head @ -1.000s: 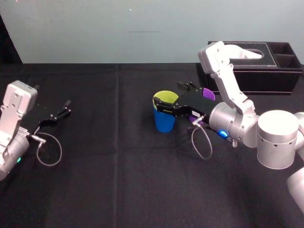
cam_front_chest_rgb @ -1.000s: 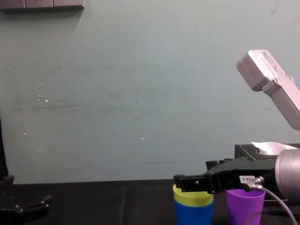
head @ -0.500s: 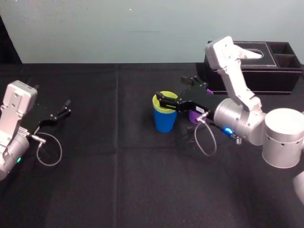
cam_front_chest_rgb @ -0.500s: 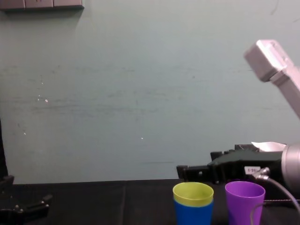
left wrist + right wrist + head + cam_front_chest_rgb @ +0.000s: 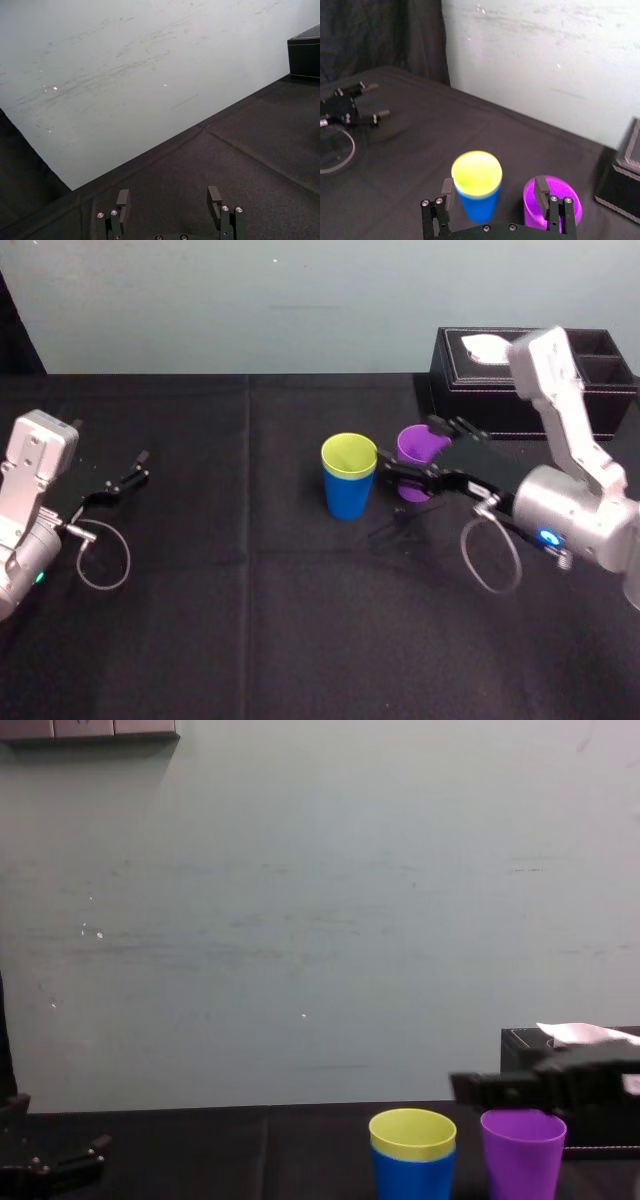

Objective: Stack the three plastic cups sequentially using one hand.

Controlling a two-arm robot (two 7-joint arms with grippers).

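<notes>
Tabletop (image 5: 250, 620) | 3 cups: yellow-green (image 5: 348, 453) in blue (image 5: 347, 498), purple (image 5: 420, 445) beside | right claw (image 5: 493, 185) released, left claw (image 5: 168, 196) parked

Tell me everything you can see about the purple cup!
The purple cup is a small, smooth plastic tumbler, wider at the top than at the bottom. It stands upright and looks empty, on the black table. Just to its left, not touching it, is a blue cup with a yellow-green cup inside. A black box sits behind it. The open right gripper is close by, not holding it.
</notes>
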